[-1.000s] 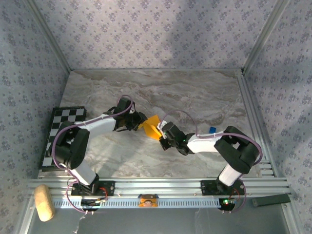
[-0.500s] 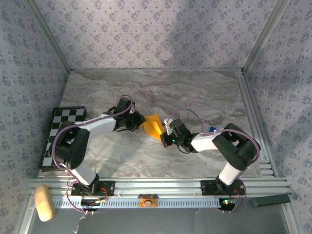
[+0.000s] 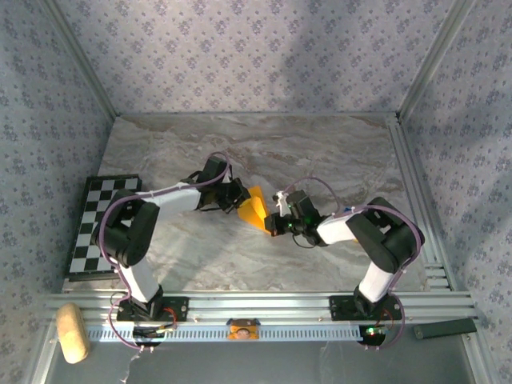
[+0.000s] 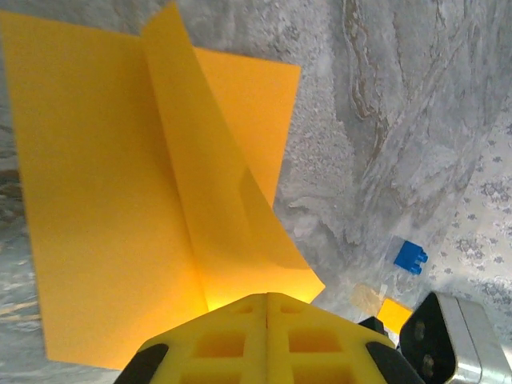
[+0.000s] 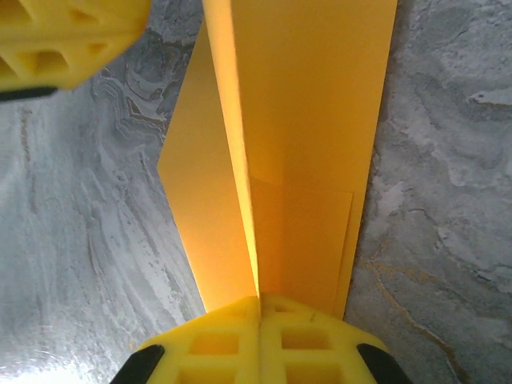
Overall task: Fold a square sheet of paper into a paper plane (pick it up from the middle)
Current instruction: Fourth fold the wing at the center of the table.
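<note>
The square sheet of paper [image 3: 254,210] is orange-yellow and folded into layers, with a ridge standing up along its middle. It lies between the two grippers on the centre of the marble table. My left gripper [image 3: 238,202] is shut above the paper in the left wrist view [image 4: 266,298], where the paper [image 4: 104,200] spreads out beyond the fingers. My right gripper [image 3: 274,222] pinches the ridge from the opposite side [image 5: 258,300], and the paper [image 5: 312,120] shows an overlapping flap on the right. The left gripper's fingers [image 5: 72,40] show at the top left of the right wrist view.
A black-and-white chequered board [image 3: 100,220] lies at the table's left edge. A small blue block [image 3: 350,212] sits by the right arm, also in the left wrist view [image 4: 410,256] beside a tiny orange bit [image 4: 394,314]. A cork-coloured roll [image 3: 70,332] rests off the table, front left.
The left gripper has closed above the paper and reached further right. The right gripper and the paper have shifted slightly to the right.
</note>
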Tool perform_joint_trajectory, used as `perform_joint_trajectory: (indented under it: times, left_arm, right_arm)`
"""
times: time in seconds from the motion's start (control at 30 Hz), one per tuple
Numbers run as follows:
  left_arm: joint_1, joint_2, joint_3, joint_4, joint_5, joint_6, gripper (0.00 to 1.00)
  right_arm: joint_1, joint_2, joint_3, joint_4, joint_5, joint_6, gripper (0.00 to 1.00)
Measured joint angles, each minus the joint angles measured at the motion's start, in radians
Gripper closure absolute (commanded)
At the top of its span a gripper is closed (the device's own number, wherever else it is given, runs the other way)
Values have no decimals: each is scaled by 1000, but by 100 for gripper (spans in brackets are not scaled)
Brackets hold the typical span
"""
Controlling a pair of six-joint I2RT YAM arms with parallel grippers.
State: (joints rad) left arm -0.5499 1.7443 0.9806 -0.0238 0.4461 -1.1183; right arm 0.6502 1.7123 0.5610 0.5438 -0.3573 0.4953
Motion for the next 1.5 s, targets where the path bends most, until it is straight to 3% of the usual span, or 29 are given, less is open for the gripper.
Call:
perform_joint_trajectory:
  times: [0.7, 1.5]
  left_arm:
    - [-42, 112, 42, 68, 16, 2, 96]
    - [-55, 182, 66, 88, -6, 0, 96]
  right_arm:
    - [-97, 69, 50, -15, -226, 163, 97]
    - [-121, 85, 83, -71, -280, 198, 96]
